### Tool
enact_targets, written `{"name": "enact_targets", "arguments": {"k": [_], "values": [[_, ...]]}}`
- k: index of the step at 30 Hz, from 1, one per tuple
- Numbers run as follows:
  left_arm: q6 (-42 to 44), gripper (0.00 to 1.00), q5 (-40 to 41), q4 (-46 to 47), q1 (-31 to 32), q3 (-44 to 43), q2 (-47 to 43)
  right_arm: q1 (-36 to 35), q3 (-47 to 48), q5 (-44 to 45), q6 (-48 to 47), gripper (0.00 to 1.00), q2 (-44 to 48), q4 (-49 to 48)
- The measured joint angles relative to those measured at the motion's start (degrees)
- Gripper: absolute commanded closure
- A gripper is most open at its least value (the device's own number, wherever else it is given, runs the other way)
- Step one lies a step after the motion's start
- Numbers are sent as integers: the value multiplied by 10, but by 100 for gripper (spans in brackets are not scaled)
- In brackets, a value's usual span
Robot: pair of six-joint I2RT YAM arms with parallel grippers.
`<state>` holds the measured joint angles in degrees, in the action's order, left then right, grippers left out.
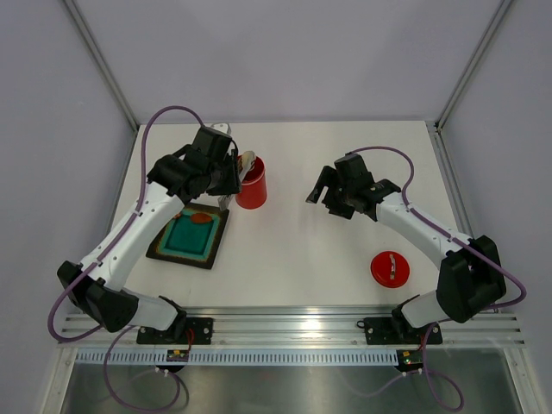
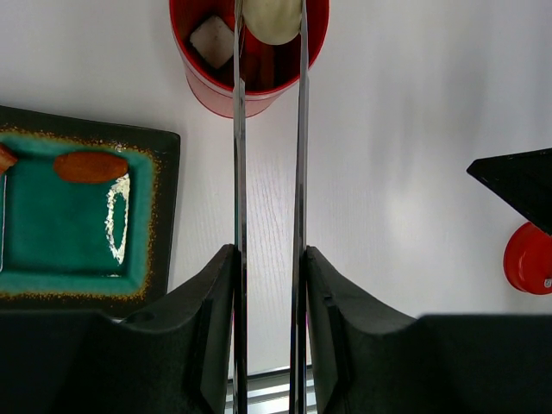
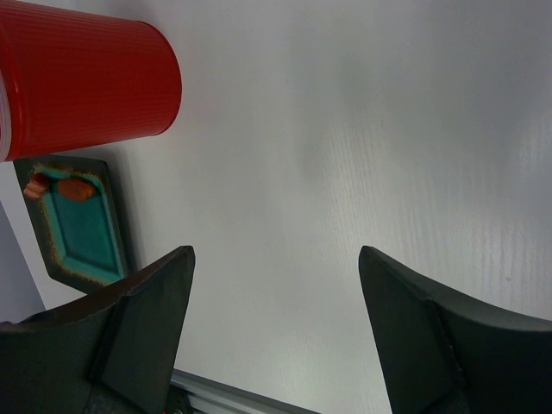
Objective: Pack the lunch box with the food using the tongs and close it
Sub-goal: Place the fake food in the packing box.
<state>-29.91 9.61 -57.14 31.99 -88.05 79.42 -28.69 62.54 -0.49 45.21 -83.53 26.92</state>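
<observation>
- Nearest you, on the right, the lid (image 1: 390,269) lies flat on the table (image 1: 302,259) with its handle up, well apart from the lunch box (image 1: 251,194).
- On your left, the black tray (image 2: 166,216) with its teal mat carries an orange piece (image 2: 90,166) near its far end.
- Your right tool (image 3: 276,259) hangs spread wide over bare table, gripping nothing. The lunch box stands off to its left, well apart.
- Your left tool (image 2: 269,252) is pinching the tongs (image 2: 239,172), whose two strips run forward from between its fingers.
- The far tips of the tongs clamp a cream-white ball (image 2: 272,19) over the open mouth of the lunch box, which stands upright just beyond the tray's far right corner.
- A white cube (image 2: 213,39) sits inside the lunch box.
</observation>
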Motion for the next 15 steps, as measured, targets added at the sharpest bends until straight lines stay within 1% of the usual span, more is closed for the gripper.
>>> {"name": "enact_targets", "arguments": {"k": [4, 6, 15], "values": [[0, 62, 0, 2, 0, 0, 0, 0, 0, 0, 0, 15, 0, 0], [0, 59, 0, 3, 0, 0, 0, 0, 0, 0, 0, 15, 0, 0], [0, 58, 1, 2, 0, 0, 0, 0, 0, 0, 0, 15, 0, 0]]}}
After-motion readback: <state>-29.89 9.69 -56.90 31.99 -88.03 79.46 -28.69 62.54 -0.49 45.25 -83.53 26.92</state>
